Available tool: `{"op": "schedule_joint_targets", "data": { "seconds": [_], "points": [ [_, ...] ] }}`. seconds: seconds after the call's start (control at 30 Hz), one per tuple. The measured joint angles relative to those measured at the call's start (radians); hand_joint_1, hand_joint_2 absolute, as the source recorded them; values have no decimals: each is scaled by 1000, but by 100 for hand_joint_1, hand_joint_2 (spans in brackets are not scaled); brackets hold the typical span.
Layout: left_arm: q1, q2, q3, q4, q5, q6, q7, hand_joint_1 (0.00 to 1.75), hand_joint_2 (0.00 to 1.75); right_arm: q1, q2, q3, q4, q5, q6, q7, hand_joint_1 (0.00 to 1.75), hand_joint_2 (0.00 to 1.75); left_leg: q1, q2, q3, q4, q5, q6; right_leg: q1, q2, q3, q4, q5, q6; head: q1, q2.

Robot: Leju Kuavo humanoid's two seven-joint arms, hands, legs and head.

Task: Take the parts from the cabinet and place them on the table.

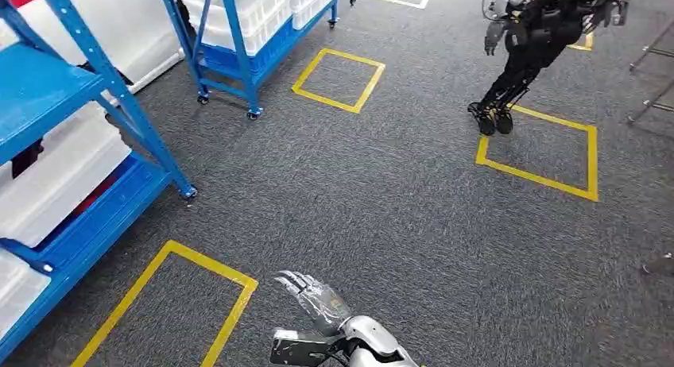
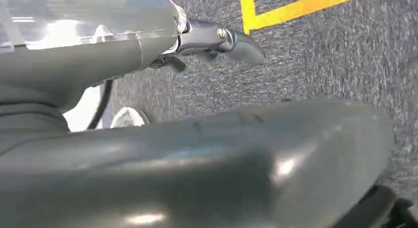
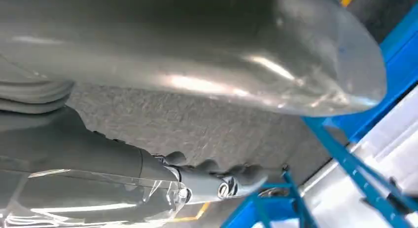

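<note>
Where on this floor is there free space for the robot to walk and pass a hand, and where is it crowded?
Free: the wide grey carpet bordered by the near yellow square, the middle yellow square and the right yellow square. Crowded: the left side, where the blue rack holds white bins, and the top right, where another robot stands.

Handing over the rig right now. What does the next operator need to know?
Left hand: holds nothing, fingers out over the grey carpet.
Right hand: holds nothing, near a blue rack.
Things: blue rack with white bins stands to the front left.
Done: no part is in either hand.
Left: reach into the rack, take the parts, carry them to the table.
</note>
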Motion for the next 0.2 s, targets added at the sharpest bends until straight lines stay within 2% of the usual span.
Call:
{"op": "schedule_joint_targets", "data": {
  "seconds": [0.03,0.07,0.1,0.13,0.17,0.2],
  "points": [
    [0,0,0,0,0,1,0,0,0,3,-3,0,3,0,2,3,0,0,0,-16,-1,1,0,0,0,4,-40,73,-25,2,0,0],
    [2,0,0,0,-1,1,0,0,0,4,-6,0,8,0,5,9,0,0,0,-30,-2,2,0,0,0,5,-69,121,-29,4,0,0],
    [5,0,0,0,-2,1,1,0,0,4,-6,0,15,6,4,24,0,0,0,-44,-1,3,0,0,-1,5,-73,116,-9,4,0,0],
    [6,0,0,0,-5,1,2,0,0,0,-6,0,32,10,3,35,0,0,0,-59,0,4,-1,-1,-3,6,-54,66,32,4,0,0],
    [5,-1,0,0,-7,1,4,0,0,-4,-5,0,47,10,0,42,0,0,0,-73,1,6,-2,-3,-6,11,-21,-11,79,2,0,0],
    [5,-2,0,0,-9,1,6,0,0,-9,-5,0,67,10,-3,45,0,0,1,-87,1,9,-3,-6,-8,29,22,-103,126,0,0,0]
  ]
}}
